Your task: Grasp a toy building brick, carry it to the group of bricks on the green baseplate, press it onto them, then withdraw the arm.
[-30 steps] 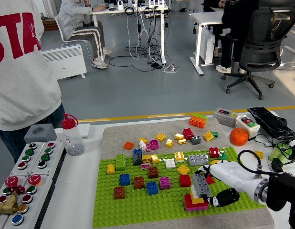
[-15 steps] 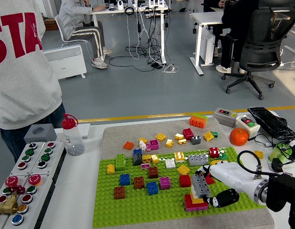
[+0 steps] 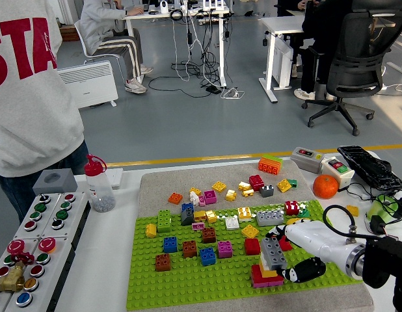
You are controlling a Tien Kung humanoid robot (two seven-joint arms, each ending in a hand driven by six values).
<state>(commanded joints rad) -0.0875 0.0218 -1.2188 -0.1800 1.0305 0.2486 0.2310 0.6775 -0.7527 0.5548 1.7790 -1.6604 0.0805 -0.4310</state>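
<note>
The big green baseplate (image 3: 188, 279) lies on the table, stretching away to the left of the right hand (image 3: 304, 250). Many small bricks stand on it, and more loose ones lie on the mat beyond the hand. The hand is white with dark fingertips, and it comes in from the right. Its fingers (image 3: 305, 268) are curled around a grey brick (image 3: 274, 252), which sits on top of a little stack (image 3: 266, 274) of yellow, red and pink bricks just under the hand. I think the brick is light, hard and a bit slippery. It will not bend or break. The best place to hold it is by its two flat sides, so the bumpy top stays free for pushing down.
</note>
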